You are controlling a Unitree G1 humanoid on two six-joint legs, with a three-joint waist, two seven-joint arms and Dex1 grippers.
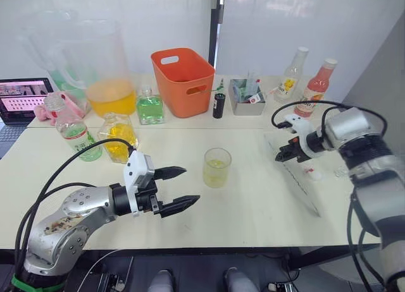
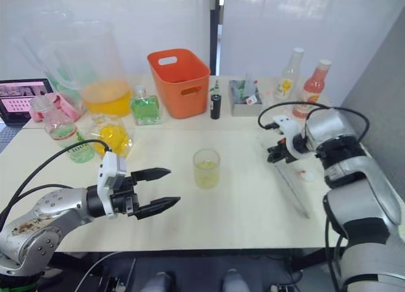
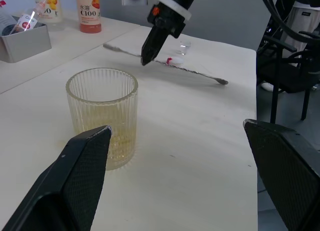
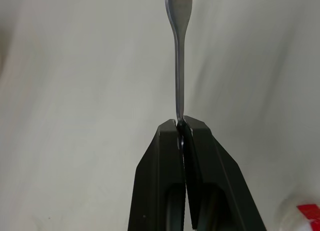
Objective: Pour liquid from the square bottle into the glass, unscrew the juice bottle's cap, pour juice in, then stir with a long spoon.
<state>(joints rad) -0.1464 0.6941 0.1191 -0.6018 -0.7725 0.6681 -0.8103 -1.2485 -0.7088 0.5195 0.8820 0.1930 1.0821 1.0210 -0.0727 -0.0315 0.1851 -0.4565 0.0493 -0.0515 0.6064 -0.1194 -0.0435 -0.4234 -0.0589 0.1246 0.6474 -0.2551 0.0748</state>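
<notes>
A ribbed glass (image 1: pixel 217 167) with a little yellow liquid stands mid-table. My left gripper (image 1: pixel 188 186) is open, level with the glass and just to its left; in the left wrist view the glass (image 3: pixel 102 116) stands between and beyond the fingers. A long spoon (image 1: pixel 297 181) is held just above the table at the right, and my right gripper (image 1: pixel 279 156) is shut on its handle (image 4: pixel 179 76). A squarish bottle of yellow liquid (image 1: pixel 118 137) and a square green one (image 1: pixel 150 107) stand at the back left. Two capped juice bottles, pink (image 1: pixel 318 82) and yellow (image 1: pixel 291 72), stand at the back right.
An orange basket (image 1: pixel 183 72), a large pitcher of orange liquid (image 1: pixel 104 71), a grey box (image 1: pixel 247 93) and a small dark bottle (image 1: pixel 219 105) line the back. A plastic bottle (image 1: pixel 74 129) and a laptop (image 1: pixel 22 97) sit far left. A small red-and-white piece (image 1: pixel 313 173) lies by the spoon.
</notes>
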